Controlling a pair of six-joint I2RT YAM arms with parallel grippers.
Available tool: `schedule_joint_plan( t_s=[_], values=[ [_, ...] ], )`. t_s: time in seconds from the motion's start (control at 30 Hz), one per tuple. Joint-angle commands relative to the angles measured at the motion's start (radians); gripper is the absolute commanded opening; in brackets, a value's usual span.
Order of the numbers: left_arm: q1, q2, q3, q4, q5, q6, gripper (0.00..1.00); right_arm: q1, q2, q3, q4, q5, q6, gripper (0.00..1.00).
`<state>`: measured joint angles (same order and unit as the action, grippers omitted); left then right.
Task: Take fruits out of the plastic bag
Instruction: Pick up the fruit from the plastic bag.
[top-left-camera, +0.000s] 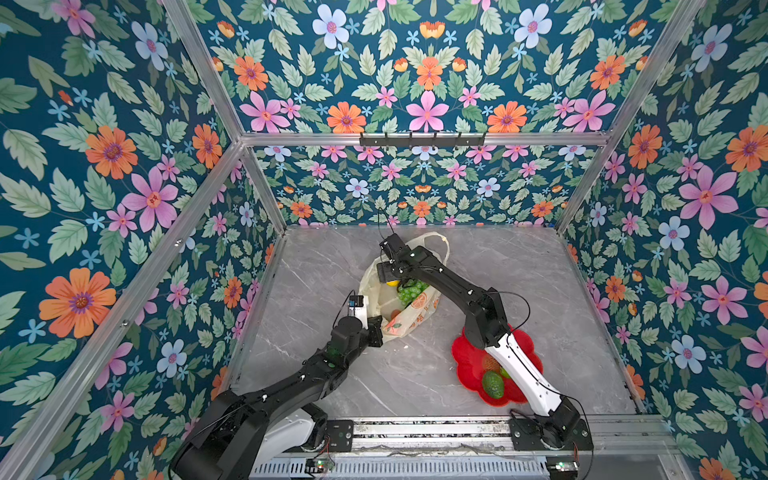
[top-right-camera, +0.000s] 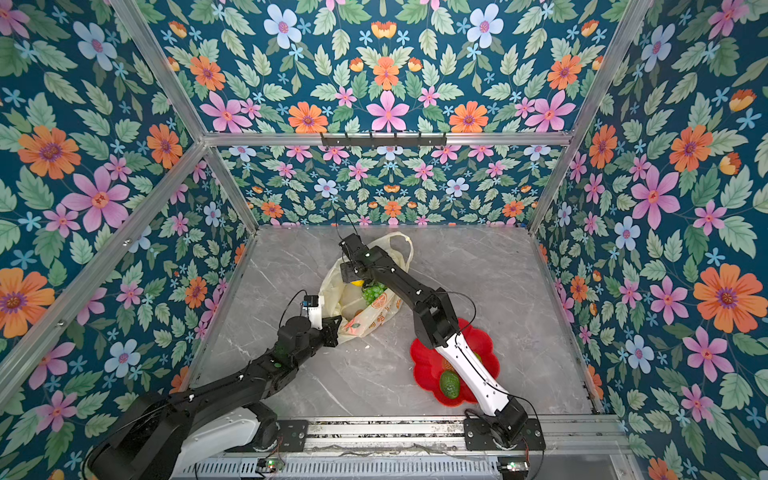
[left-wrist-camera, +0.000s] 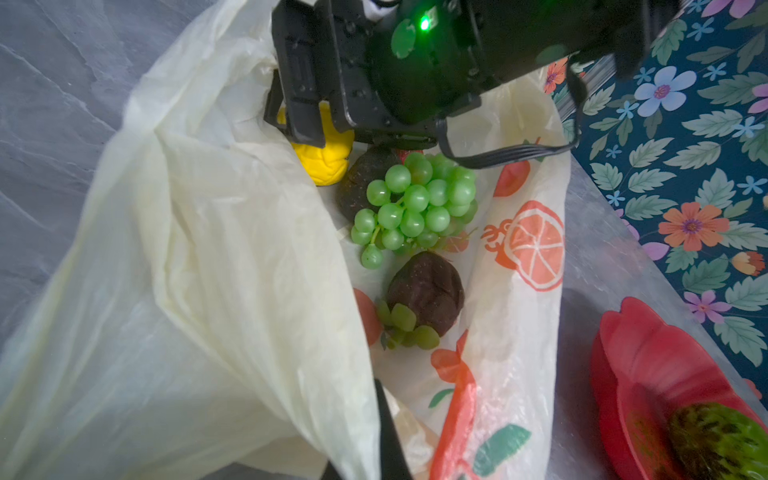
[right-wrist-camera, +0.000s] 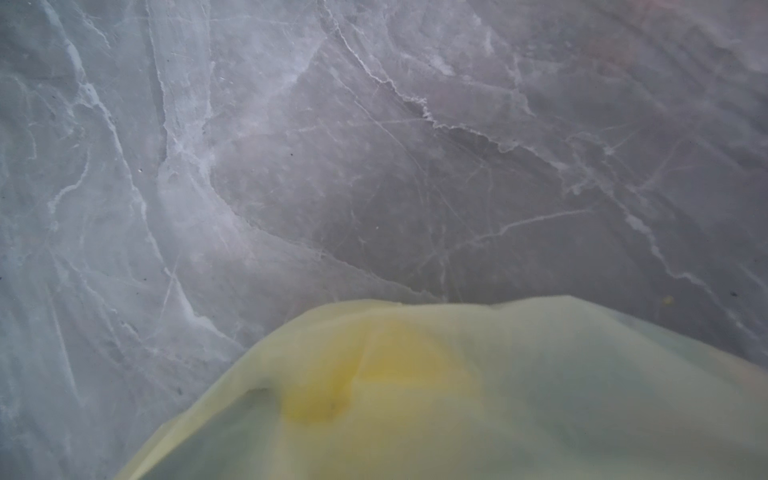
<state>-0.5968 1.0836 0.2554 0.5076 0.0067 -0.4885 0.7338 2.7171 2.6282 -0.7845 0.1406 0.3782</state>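
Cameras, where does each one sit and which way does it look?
Top views: high over the robot's end, looking down and forward at the table; both arms show, left gripper pinching the plastic bag.
Left wrist: on the left arm, looking into the bag at green grapes; the right gripper shows.
Right wrist: on the right arm, looking down over bag film at bare table; no robot part shows.
Shared: both top views and the left wrist view see the grapes and red plate.

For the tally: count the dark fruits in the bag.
2. One dark fruit lies beside the grape bunch; the other dark fruit sits between it and the yellow fruit. The bag may hide more.
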Motion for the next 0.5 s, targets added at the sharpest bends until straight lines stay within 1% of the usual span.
schedule_joint_plan(
  t_s=[0.0,0.13,0.23,0.47],
  values=[
    [-0.002,-0.006,0.003,0.028,-0.030,0.019,0.00,0.001,0.000,0.009,-0.001,-0.018,-0.007,0.85],
    [-0.001,0.003,0.011,0.014,-0.052,0.019,0.00,0.001,-0.029,-0.009,-0.005,-0.046,0.001,0.75],
    [-0.001,0.008,0.017,0.004,-0.071,0.018,0.00,0.001,-0.056,-0.023,-0.010,-0.056,0.000,0.70],
    [-0.001,0.027,0.028,-0.017,-0.099,0.016,0.00,0.001,-0.114,-0.030,-0.046,-0.080,0.005,0.67]
  ],
)
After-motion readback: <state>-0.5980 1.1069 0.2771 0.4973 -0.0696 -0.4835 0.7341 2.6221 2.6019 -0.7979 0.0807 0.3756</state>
